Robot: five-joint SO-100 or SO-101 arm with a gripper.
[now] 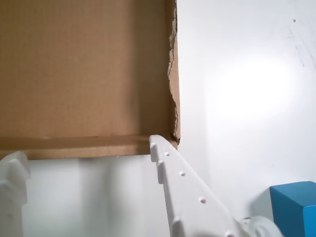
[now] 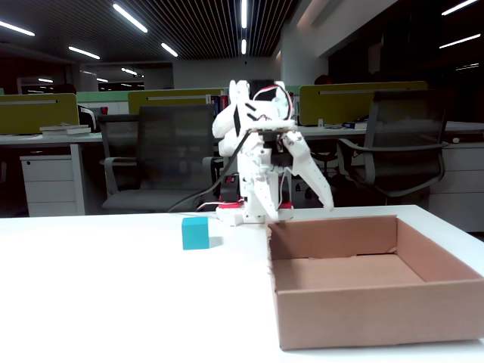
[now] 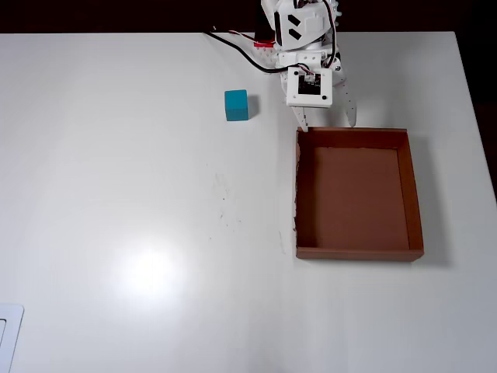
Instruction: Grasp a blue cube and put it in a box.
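Note:
The blue cube (image 3: 236, 104) rests on the white table, left of the arm's base and apart from the box. In the fixed view the blue cube (image 2: 195, 233) stands alone; the wrist view catches a corner of the blue cube (image 1: 294, 208) at the bottom right. The box (image 3: 415, 194) is a shallow brown cardboard tray with nothing in it, also seen as the box (image 2: 370, 318) and the box (image 1: 74, 147). My gripper (image 3: 327, 123) hangs open just behind the box's far wall. In the wrist view the gripper (image 1: 84, 150) holds nothing; the fixed view shows the gripper (image 2: 302, 208) pointing down.
The arm's base (image 3: 276, 35) with red and black cables (image 3: 233, 43) sits at the table's far edge. A white flat object (image 3: 8, 334) lies at the near left corner. The box's wall (image 1: 173, 74) is torn along one edge. Office chairs (image 2: 166, 159) stand behind the table.

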